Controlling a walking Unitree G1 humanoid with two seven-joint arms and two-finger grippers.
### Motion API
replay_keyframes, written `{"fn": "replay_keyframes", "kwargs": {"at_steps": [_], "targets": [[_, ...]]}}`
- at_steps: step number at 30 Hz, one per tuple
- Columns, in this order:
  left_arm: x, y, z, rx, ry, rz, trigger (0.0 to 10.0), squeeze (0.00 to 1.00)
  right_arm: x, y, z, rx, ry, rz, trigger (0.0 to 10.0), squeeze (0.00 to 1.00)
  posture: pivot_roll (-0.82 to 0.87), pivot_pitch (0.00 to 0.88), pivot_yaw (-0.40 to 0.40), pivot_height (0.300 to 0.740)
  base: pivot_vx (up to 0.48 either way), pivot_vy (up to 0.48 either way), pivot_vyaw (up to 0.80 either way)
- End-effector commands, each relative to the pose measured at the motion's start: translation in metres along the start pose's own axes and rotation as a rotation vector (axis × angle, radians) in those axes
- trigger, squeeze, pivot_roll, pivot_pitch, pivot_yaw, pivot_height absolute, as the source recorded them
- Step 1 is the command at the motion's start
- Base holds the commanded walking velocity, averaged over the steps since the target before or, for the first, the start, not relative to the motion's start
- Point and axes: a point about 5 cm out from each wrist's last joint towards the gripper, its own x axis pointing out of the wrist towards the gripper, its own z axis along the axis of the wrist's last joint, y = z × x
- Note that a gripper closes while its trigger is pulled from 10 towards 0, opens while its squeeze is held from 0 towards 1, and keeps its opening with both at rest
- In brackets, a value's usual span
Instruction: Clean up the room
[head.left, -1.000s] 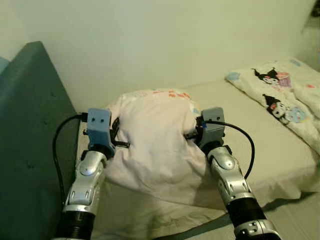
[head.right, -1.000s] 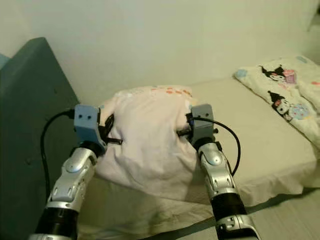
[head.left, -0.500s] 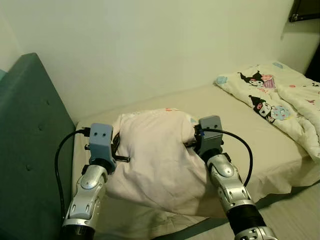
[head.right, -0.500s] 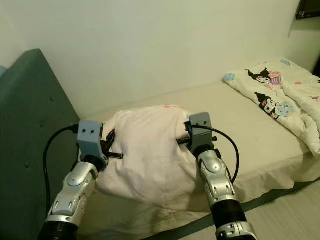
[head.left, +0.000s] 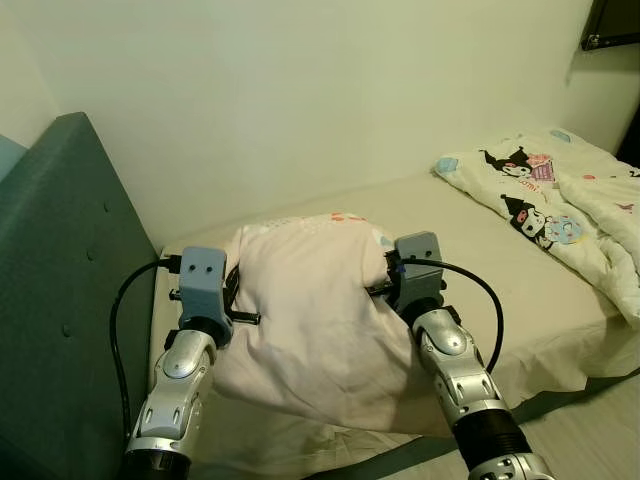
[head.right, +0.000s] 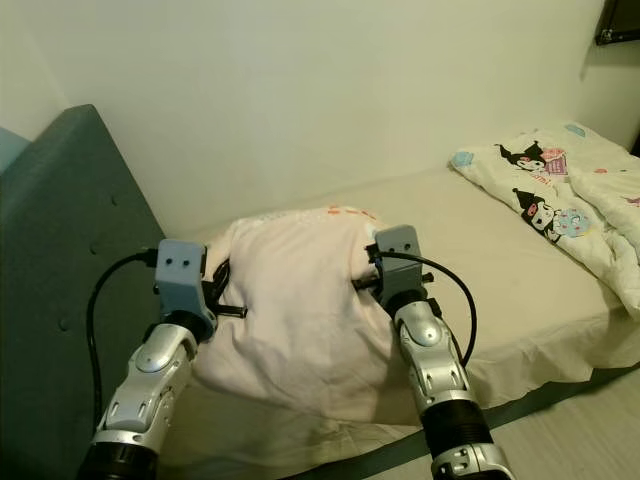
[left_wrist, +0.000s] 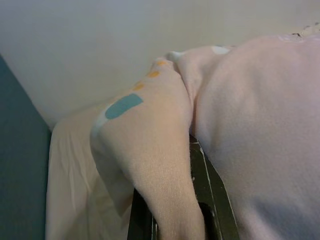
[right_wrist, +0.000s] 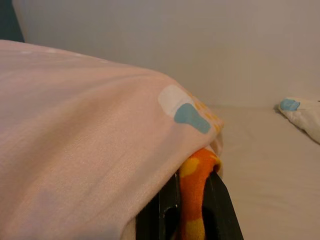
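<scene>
Between the two hands, at the head end of the bed (head.left: 500, 290), sits a plump pale pink pillow (head.left: 310, 310), its lower edge sagging toward the bed's near edge. The left hand (head.left: 235, 290) presses in at the pillow's 9 o'clock side and the right hand (head.left: 385, 285) at its 3 o'clock side, so the pillow fills the gap between them. From the left wrist, a fold of pink cloth with a teal and orange print lies between the black fingers (left_wrist: 212, 200), so that hand is clenched on the pillow. From the right wrist, an orange spotted corner of the pillow is pinched between the fingers (right_wrist: 167, 210), with pink cloth draped over them; that hand too is clenched on the pillow.

Outward from the pillow, a beige sheet (head.left: 470, 230) covers the mattress. At 9 o'clock stands a dark teal padded headboard (head.left: 60, 300), close behind the left arm. At 12 o'clock rises a plain pale wall (head.left: 300, 90). At 2 o'clock, well apart from the pillow, lies a rumpled white quilt (head.left: 560, 205) printed with cartoon figures. A black cable (head.left: 115, 330) loops from the left wrist toward the headboard, and another (head.left: 490, 290) arcs from the right wrist.
</scene>
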Motion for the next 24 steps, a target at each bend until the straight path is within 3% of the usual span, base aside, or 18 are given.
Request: {"fn": "replay_keyframes", "kwargs": {"at_steps": [1,8,11,19,24], "targets": [[0.0039,-0.0012,0.0086,-0.015,-0.030,0.015,10.0,0.00,0.0017,0.0094,0.0032,-0.002,-0.018,0.022,10.0,0.00,-0.06,0.032,0.065,0.720,0.000,0.000,0.00],[0.0032,-0.0039,0.0071,-0.001,-0.021,0.010,10.0,0.00,0.0012,0.0100,0.0020,-0.013,-0.011,0.017,10.0,0.00,-0.06,0.033,0.067,0.720,0.000,0.000,0.00],[0.0044,-0.0068,0.0065,0.016,-0.011,0.009,10.0,0.00,0.0014,0.0107,0.0019,-0.052,-0.006,0.027,10.0,0.00,-0.06,0.031,0.069,0.720,0.000,-0.363,0.80],[0.0052,-0.0068,0.0066,0.019,-0.007,0.012,10.0,0.00,0.0012,0.0097,0.0019,-0.052,-0.006,0.019,10.0,0.00,-0.06,0.033,0.071,0.720,0.000,-0.480,0.80],[0.0048,-0.0060,0.0061,0.022,-0.001,0.013,10.0,0.00,0.0004,0.0071,0.0005,-0.024,-0.005,-0.003,10.0,0.00,-0.06,0.033,0.070,0.720,0.000,0.000,0.00]]}}
